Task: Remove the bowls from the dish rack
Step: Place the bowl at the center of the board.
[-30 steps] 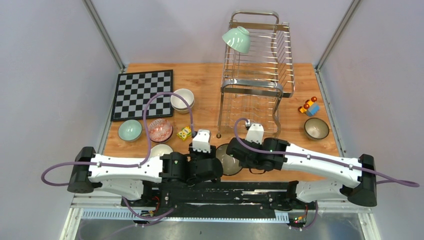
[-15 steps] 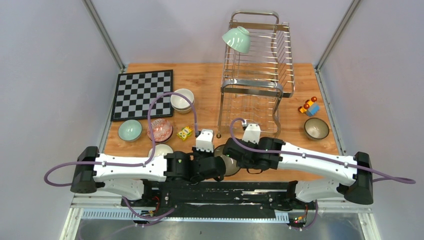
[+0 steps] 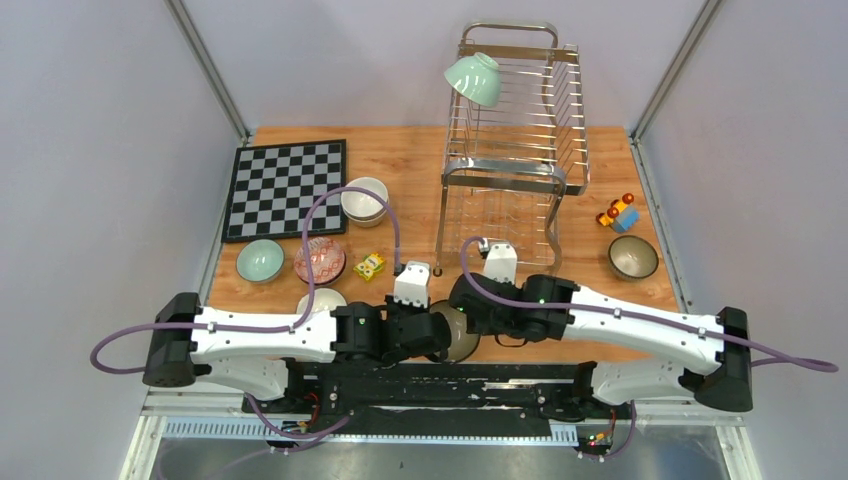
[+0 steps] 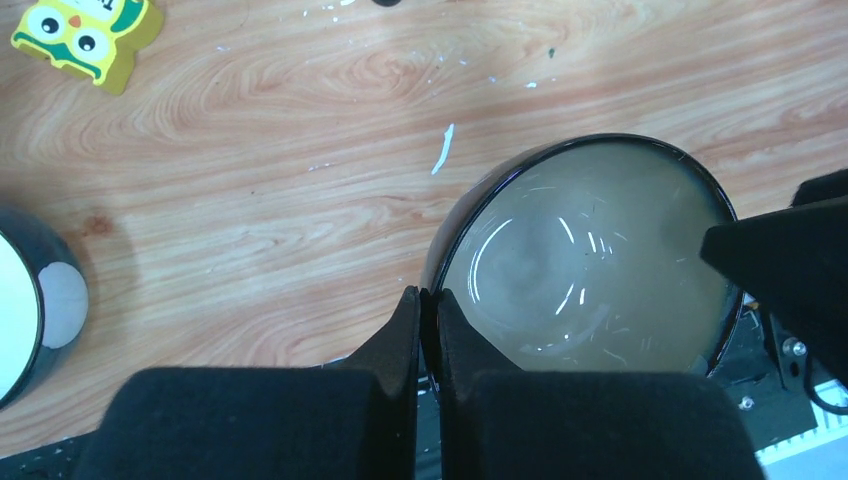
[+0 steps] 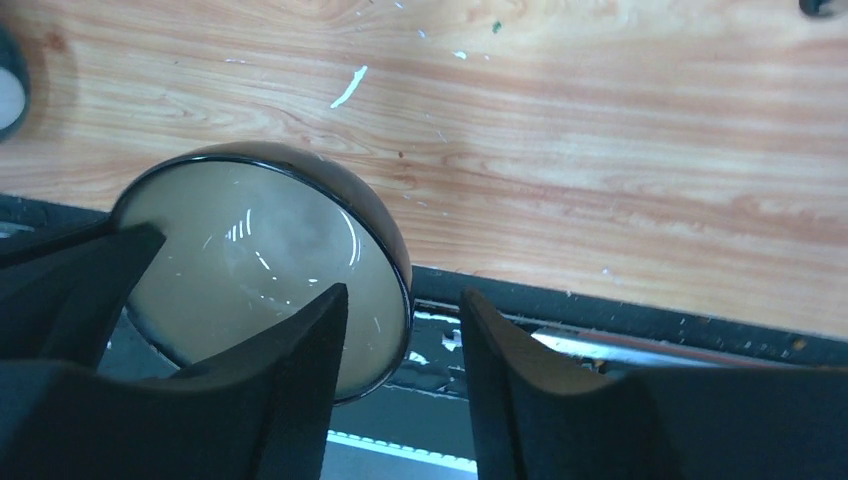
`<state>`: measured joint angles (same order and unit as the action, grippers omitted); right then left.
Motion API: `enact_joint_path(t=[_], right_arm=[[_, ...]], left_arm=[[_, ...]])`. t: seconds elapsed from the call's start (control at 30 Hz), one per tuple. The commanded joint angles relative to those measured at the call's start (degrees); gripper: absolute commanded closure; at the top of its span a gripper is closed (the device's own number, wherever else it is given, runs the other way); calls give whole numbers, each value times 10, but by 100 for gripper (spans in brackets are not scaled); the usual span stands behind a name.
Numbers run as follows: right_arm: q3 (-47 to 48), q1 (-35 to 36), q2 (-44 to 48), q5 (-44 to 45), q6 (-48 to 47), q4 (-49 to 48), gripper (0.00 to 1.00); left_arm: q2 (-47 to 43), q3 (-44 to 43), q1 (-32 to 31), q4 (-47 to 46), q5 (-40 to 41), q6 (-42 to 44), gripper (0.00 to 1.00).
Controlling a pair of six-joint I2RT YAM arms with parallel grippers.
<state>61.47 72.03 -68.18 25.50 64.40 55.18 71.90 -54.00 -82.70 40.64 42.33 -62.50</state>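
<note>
A dark-rimmed bowl with a cream inside hangs tilted over the table's near edge, between the two wrists. My left gripper is shut on its rim, one finger inside and one outside the bowl. My right gripper is open; its fingers straddle the opposite rim of the bowl without pinching it. The dish rack stands at the back, with a mint green bowl tilted on its top tier.
On the table lie a chessboard, stacked cream bowls, a mint bowl, a red-patterned bowl, a white bowl, a yellow block, a toy car and a dark bowl.
My left gripper has closed on the bowl's rim. My right gripper, shut on the opposite rim before, has opened and let go.
</note>
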Motion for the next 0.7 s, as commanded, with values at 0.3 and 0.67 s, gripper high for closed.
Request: enact_joint_path(t=[0.3, 0.67], right_arm=[[-97, 1, 117, -57, -272, -138, 42], [-92, 1, 68, -66, -264, -135, 59]], left_arm=[[-41, 19, 31, -80, -66, 40, 100], [-48, 23, 45, -99, -101, 49, 100]])
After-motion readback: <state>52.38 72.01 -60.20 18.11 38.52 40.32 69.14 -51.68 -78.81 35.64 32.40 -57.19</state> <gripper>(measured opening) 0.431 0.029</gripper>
